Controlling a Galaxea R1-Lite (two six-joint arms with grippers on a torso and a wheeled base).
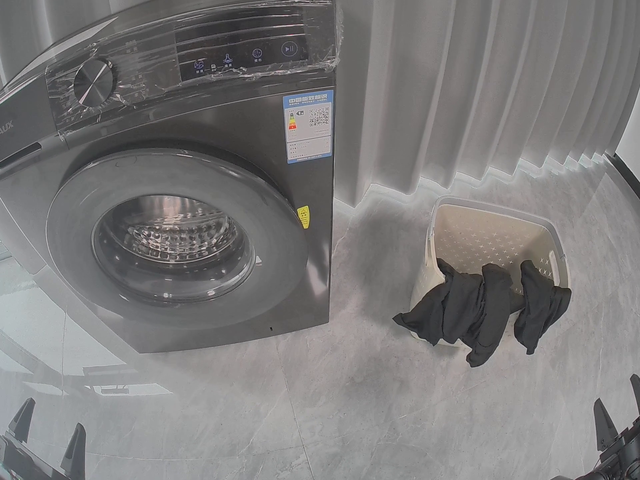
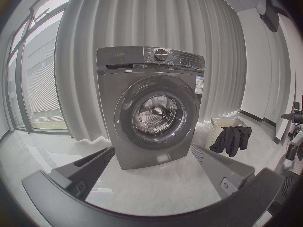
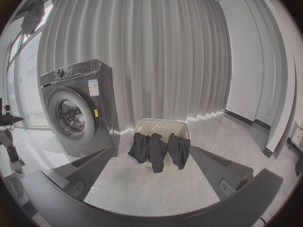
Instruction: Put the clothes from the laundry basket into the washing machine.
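The left gripper [image 1: 48,431] [image 2: 152,149] is at the near left, its two fingers wide apart and holding nothing. The right gripper [image 1: 617,400] [image 3: 151,150] is at the near right, also spread and empty.

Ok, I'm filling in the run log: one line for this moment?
black clothes: draped over laundry basket rim | washing machine: door looks shut | left gripper: open, empty | right gripper: open, empty

A bare room with a washing machine [image 1: 173,188] on grey floor tiles [image 1: 373,401] before tall white curtains [image 1: 467,68].
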